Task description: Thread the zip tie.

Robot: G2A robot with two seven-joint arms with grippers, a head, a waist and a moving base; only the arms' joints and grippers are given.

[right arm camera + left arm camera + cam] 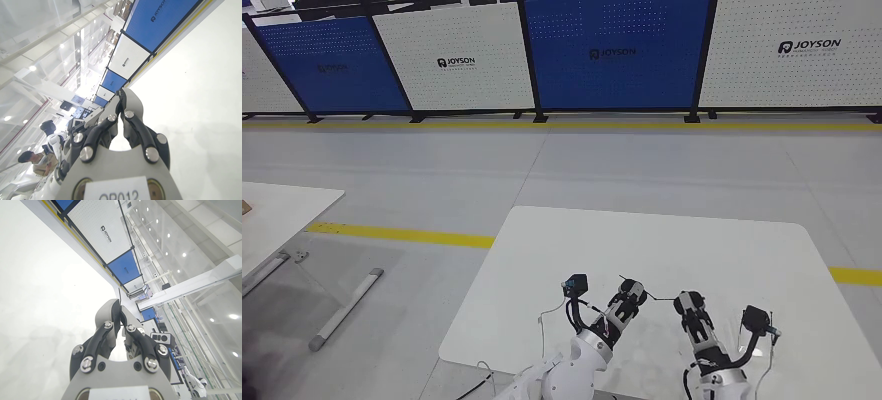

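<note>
A thin black zip tie (660, 297) hangs just above the white table (662, 240), stretched between my two grippers near the front edge. My left gripper (630, 294) is shut on one end of it. In the left wrist view the zip tie's tail (119, 294) pokes out past the closed left gripper (120, 304). My right gripper (688, 300) is shut on the other end. In the right wrist view a short black bit of the zip tie (118, 92) shows at the tip of the right gripper (120, 95). The two grippers face each other, a short gap apart.
The table top (712, 250) spreads bare beyond the grippers to its far edge. Another white table (282, 215) stands at the far left. Blue and white partition panels (612, 55) line the back of the floor.
</note>
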